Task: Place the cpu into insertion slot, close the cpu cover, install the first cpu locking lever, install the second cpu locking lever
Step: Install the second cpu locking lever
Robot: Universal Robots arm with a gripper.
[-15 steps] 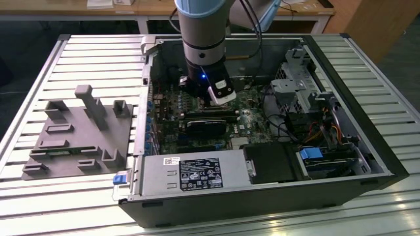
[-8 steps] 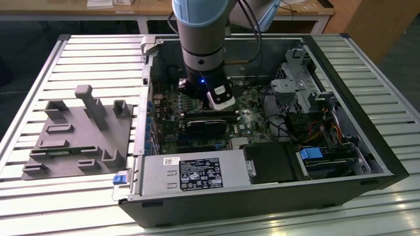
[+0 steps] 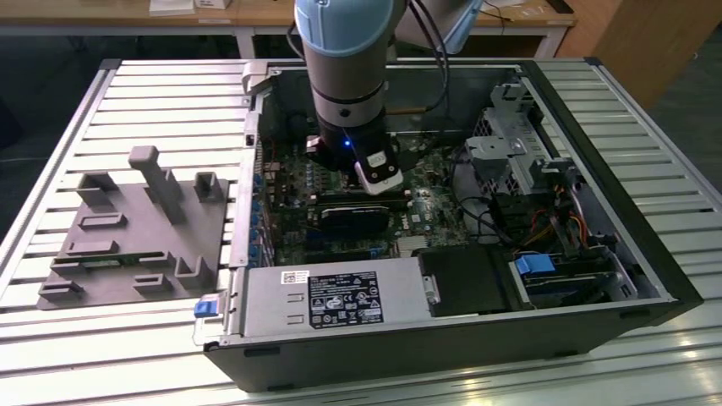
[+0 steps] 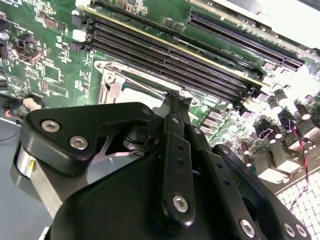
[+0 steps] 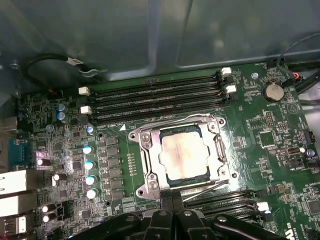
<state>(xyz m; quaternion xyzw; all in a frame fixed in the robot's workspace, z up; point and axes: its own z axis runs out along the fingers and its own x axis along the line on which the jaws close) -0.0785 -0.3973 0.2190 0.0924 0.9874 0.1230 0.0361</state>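
The black gripper point(image 5: 172, 204), fingers pinched together, hovers beside the silvery-topped square cpu point(image 5: 182, 156) under its thin metal cover frame point(image 5: 150, 150); long black memory slots point(image 5: 155, 97) flank them.

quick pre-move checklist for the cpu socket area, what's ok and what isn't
1. The cpu lies flat in the insertion slot: ok.
2. The cpu cover is down around the chip, its window framing the metal top: ok.
3. Both locking levers latched: cannot tell; thin rods lie along the socket's edge by the gripper.
4. Gripper at the socket edge in both wrist views, its tips together on a thin metal rod: ok.
5. Memory slots beside the socket hold one module: ok.
6. Arm reaches down inside the computer case, apart from its walls: ok.
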